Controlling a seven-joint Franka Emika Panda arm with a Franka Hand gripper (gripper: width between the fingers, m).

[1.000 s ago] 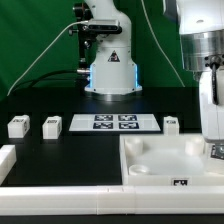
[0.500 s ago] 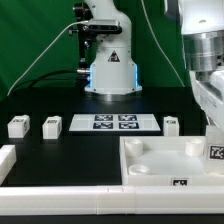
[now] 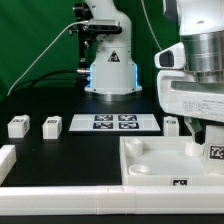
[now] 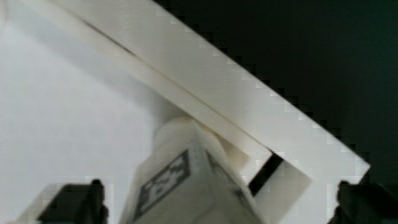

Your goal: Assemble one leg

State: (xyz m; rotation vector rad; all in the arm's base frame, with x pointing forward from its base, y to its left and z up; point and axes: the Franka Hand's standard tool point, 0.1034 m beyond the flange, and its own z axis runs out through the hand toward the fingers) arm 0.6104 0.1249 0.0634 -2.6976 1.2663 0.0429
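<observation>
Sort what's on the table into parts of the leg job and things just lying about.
In the job:
- leg standing in the tray's corner
- tray-like part
- open end effector above it

Lying about:
- three spare legs
- marker board

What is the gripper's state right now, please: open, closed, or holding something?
Gripper: open, fingers spread either side of the leg without clamping it; the leg stands at a corner of the large white tray-like part.

Leg [image 3: 215, 153] white w/ blk-wht tag; tray [image 3: 150, 160] white; table [image 3: 70, 150] blk.
</observation>
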